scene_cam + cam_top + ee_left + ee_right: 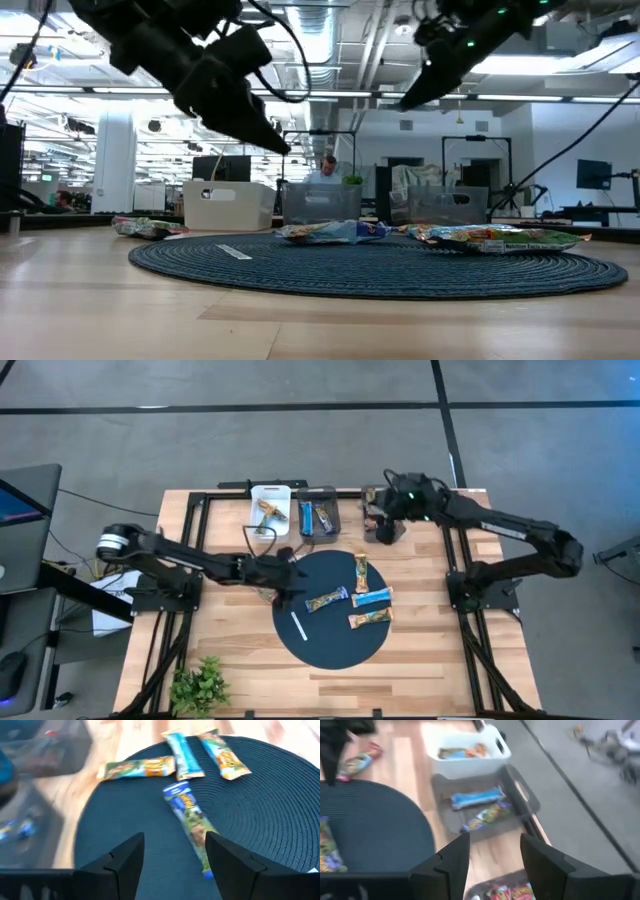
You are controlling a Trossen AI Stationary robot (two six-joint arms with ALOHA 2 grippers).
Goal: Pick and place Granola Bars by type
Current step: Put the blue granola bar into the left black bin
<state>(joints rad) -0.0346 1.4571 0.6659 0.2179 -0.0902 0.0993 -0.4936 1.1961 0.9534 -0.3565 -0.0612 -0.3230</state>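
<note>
Several granola bars lie flat on the round dark mat [335, 645]: a blue-green one [327, 600], a blue one [371, 598], an orange one [370, 619] and an upright orange-green one [361, 573]. My left gripper [295, 575] hangs open over the mat's left part, with the blue-green bar [190, 817] just ahead of its fingers. My right gripper [385, 525] stands open and empty above the far right bin, where reddish bars [507, 892] lie. The grey bin [520, 795] holds a blue bar [476, 797] and a second bar [487, 816]. The white bin [270, 493] holds an orange bar [268, 510].
A thin white stick [298, 626] lies on the mat's near left part. Another wrapped bar [357, 762] lies on the wood beside the mat, near my left arm. A small green plant [200, 685] stands at the table's near left corner.
</note>
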